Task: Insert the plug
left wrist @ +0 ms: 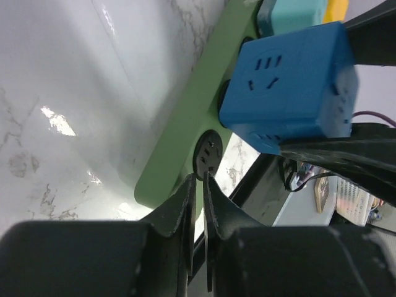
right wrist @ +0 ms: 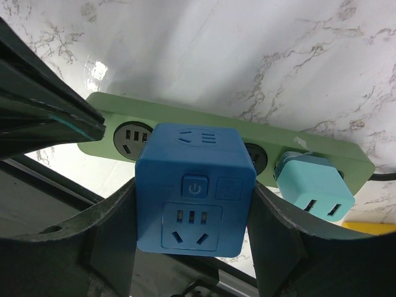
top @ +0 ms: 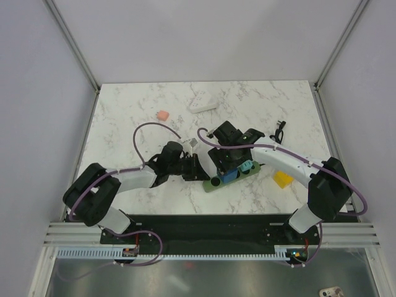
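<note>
The bright-blue cube plug point(right wrist: 195, 192) is held between my right gripper's point(right wrist: 195, 213) two fingers, over a middle socket of the green power strip point(right wrist: 154, 111). I cannot see whether its prongs are in. In the top view the plug point(top: 229, 176) sits on the strip point(top: 212, 184) under my right gripper point(top: 226, 168). My left gripper point(left wrist: 200, 180) is shut and empty, its tips moving above the strip's near end point(left wrist: 179, 142) by the free end socket point(left wrist: 208, 154). It is left of the strip in the top view point(top: 197, 167).
A teal plug point(right wrist: 312, 185) sits in the strip's far socket. A yellow block point(top: 284, 179) lies right of the strip. A pink block point(top: 163, 116), a white object point(top: 202, 104) and a small black item point(top: 279, 133) lie farther back.
</note>
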You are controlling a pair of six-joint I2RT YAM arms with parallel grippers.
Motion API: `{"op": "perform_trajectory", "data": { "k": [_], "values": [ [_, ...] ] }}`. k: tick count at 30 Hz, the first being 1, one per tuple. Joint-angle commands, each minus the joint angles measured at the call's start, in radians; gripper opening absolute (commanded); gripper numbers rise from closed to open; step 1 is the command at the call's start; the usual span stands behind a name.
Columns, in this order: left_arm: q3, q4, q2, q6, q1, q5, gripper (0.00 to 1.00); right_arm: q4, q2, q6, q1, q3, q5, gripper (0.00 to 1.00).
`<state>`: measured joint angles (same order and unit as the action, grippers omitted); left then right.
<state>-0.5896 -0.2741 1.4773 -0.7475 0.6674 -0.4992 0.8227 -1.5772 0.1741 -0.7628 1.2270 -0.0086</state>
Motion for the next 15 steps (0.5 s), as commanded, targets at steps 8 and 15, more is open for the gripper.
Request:
{"op": "perform_trajectory", "data": {
  "k": [8,15],
  "values": [
    [0.007,-0.102,0.146,-0.018,0.077,0.068,0.13,-0.056,0.083,0.011,0.002,0.043,0.002,0.00],
    [0.033,-0.114,0.160,-0.024,0.077,0.079,0.13,-0.183,0.204,0.097,0.000,-0.119,0.122,0.00]
  ]
}}
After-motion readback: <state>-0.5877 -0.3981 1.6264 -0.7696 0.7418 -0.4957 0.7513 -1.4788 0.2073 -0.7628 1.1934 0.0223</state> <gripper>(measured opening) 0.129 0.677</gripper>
